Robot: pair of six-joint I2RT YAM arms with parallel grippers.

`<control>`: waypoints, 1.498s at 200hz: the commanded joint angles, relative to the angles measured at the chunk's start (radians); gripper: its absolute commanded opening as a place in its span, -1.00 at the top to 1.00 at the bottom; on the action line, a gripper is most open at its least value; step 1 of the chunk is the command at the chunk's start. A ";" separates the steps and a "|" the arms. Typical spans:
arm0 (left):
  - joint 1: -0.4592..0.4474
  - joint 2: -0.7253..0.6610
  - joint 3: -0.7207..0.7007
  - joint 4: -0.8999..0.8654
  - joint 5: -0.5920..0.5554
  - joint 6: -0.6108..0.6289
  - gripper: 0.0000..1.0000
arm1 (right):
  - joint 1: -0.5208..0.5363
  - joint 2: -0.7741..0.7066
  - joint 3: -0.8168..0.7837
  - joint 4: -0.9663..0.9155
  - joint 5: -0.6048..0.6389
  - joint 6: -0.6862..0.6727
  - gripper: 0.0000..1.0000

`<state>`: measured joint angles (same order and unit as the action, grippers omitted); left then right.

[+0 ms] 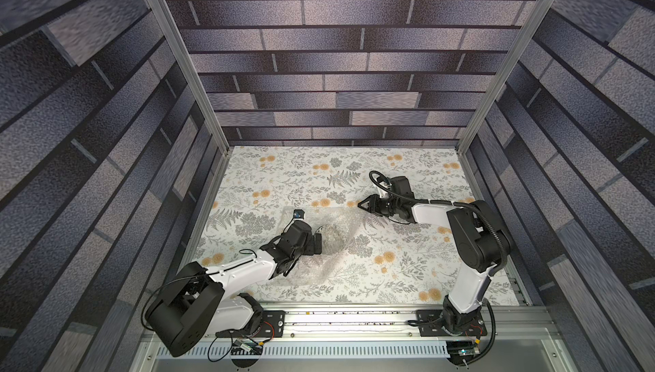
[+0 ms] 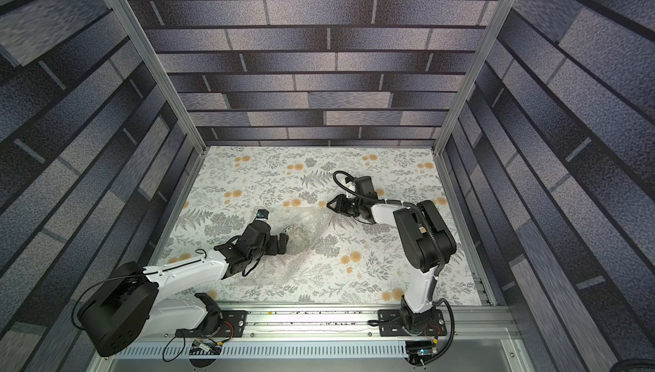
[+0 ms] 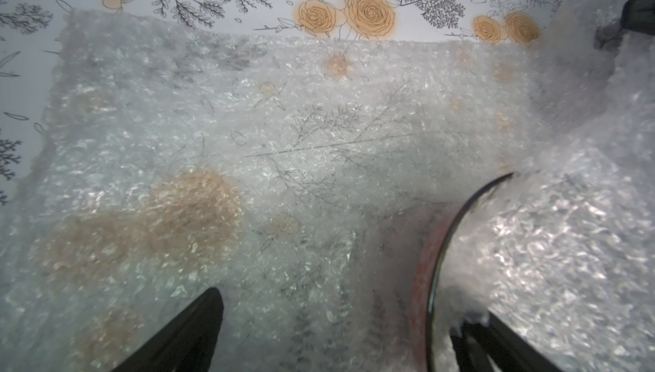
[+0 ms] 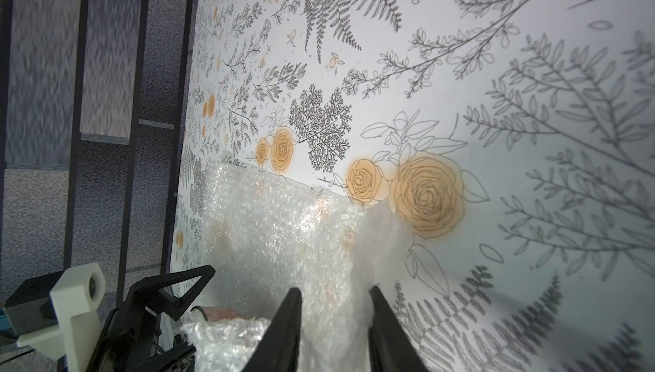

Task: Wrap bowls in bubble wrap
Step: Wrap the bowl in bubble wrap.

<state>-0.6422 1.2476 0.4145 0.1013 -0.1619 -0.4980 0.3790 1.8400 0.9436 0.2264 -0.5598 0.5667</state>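
wrapping looks partway done — the bowl sits on the bubble wrap left of centre on the table, one flap over it, left gripper spread wide astride its rim, right gripper around the wrap's far corner — pinched or not, i cannot tell.

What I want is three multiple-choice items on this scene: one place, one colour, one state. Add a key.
1. The bowl lies: A) on the metal rail; B) on the bubble wrap, partly under a fold; C) against the back wall.
2. The roses on the tablecloth are: A) blue; B) green; C) orange.
3. The left jaws stand: A) wide open; B) shut on the bowl; C) out of view.
Key: 1 B, wrap shows under and over it; 2 C, the blooms are orange; 3 A, a wide gap shows in the left wrist view.
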 commanded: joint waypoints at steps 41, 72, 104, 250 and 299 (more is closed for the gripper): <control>-0.005 0.018 0.033 -0.015 -0.016 0.027 -1.00 | 0.005 -0.140 -0.026 -0.043 -0.027 -0.038 0.58; -0.005 0.032 0.038 -0.011 -0.015 0.027 -1.00 | 0.029 -0.196 -0.026 -0.075 -0.030 -0.036 0.63; -0.005 0.040 0.044 -0.009 -0.014 0.027 -1.00 | 0.076 -0.235 -0.019 -0.108 -0.013 -0.038 0.64; -0.007 0.012 0.029 -0.021 -0.023 0.035 -1.00 | 0.024 -0.246 -0.012 -0.292 0.201 -0.116 -0.42; -0.007 0.009 0.032 -0.024 -0.022 0.036 -1.00 | 0.022 -0.059 0.038 -0.199 0.157 -0.101 -0.38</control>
<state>-0.6422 1.2785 0.4339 0.0978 -0.1627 -0.4862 0.3950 1.7119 0.9424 -0.0196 -0.3717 0.4698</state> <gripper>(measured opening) 0.998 0.700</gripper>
